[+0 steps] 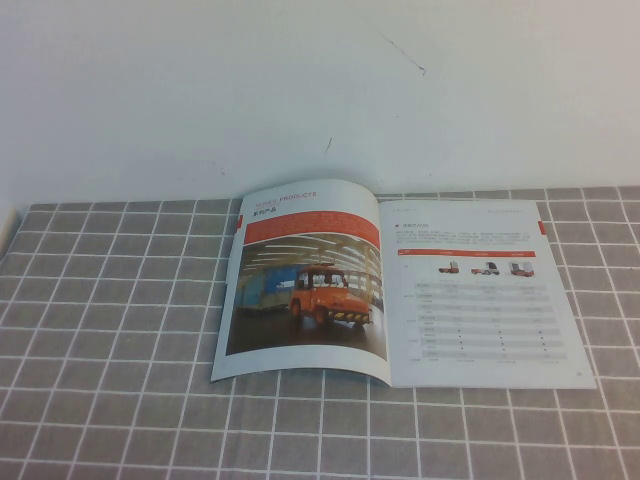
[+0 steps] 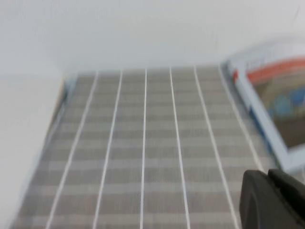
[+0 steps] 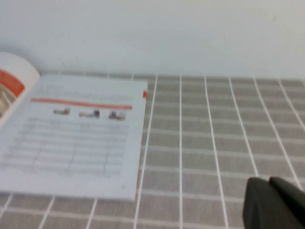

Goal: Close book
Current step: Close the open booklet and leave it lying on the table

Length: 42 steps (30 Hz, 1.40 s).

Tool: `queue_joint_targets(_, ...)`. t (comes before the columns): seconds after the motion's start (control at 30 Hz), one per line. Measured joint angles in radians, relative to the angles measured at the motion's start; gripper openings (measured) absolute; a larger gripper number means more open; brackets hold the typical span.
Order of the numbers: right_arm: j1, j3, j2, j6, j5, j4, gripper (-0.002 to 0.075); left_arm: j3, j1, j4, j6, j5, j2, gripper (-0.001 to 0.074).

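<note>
**A:** Where is the book?

**B:** The book lies open in the middle of the high view, a little right of centre, on the checked tablecloth. Its left page, the one with the truck photo, bows upward toward the fold. The right page lies flat.

**A:** And the arms?

**B:** Neither shows in the high view. The left gripper appears only as a dark shape in its wrist view, over bare cloth near the book's left page. The right gripper shows the same way, over cloth beyond the right page's outer edge. I cannot tell whether either is open or closed.

**A:** How will it handle?

**B:** It looks like a thin glossy brochure, so it is probably light, floppy and slick. A page would likely bend rather than swing over stiffly, and the whole book might slide if pushed sideways. I'd take the outer edge of the bowed left page, pinch it gently because paper creases, and carry it over the fold.
</note>
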Motion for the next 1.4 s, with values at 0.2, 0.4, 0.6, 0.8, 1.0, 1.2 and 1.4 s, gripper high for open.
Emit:
queue_joint_targets(0.2,0.0,0.0,0.0,-0.01,-0.313,-0.006,-0.0003,0.0,0.0,0.0,0.0,-0.289,0.0,-0.0004)
queue_joint_targets(0.4,0.0,0.0,0.0,-0.011,-0.634,-0.008,-0.0003,0.0,0.0,0.002,0.0,-0.614,0.0,-0.0004)
queue_joint_targets(0.6,0.0,0.0,0.0,-0.017,-0.79,0.005,-0.0003,0.0,0.0,0.002,0.0,-0.786,0.0,-0.0004)
queue_joint_targets(0.8,0.0,0.0,0.0,-0.017,-0.802,0.018,-0.0003,0.0,0.0,-0.007,0.0,-0.828,0.0,-0.0004)
queue_joint_targets(1.0,0.0,-0.085,0.0,-0.017,-0.533,0.007,-0.0003,-0.067,0.0,-0.053,-0.011,-0.54,-0.002,-0.0004)
queue_joint_targets(1.2,-0.001,-0.333,0.057,-0.019,-0.077,-0.012,-0.0003,-0.312,0.0,-0.022,-0.011,-0.13,0.064,-0.0004)
queue_joint_targets(1.4,-0.001,-0.549,0.306,-0.08,0.164,0.04,-0.0003,-0.505,0.0,-0.017,-0.002,0.101,0.329,-0.0004)
